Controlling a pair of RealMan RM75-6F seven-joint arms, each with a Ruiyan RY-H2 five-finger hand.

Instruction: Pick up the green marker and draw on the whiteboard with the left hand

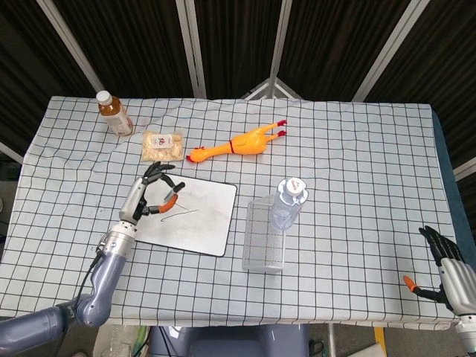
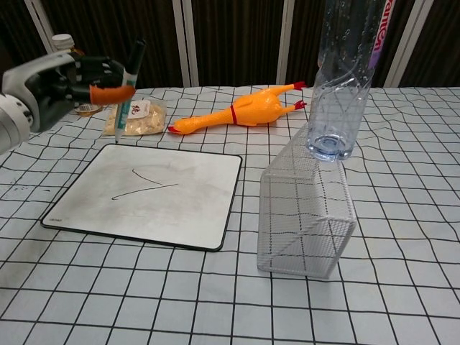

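The green marker stands nearly upright in my left hand, pinched between the orange-tipped thumb and the fingers, tip down. In the head view the left hand hangs over the left edge of the whiteboard. In the chest view the marker tip is well above the whiteboard and off its surface. A dark drawn line crosses the board's left half. My right hand hangs over the table's near right corner, fingers apart and holding nothing.
A bagged snack and a tea bottle lie behind the board. A rubber chicken lies at mid-table. A wire basket with a clear plastic bottle standing on top of it sits right of the board.
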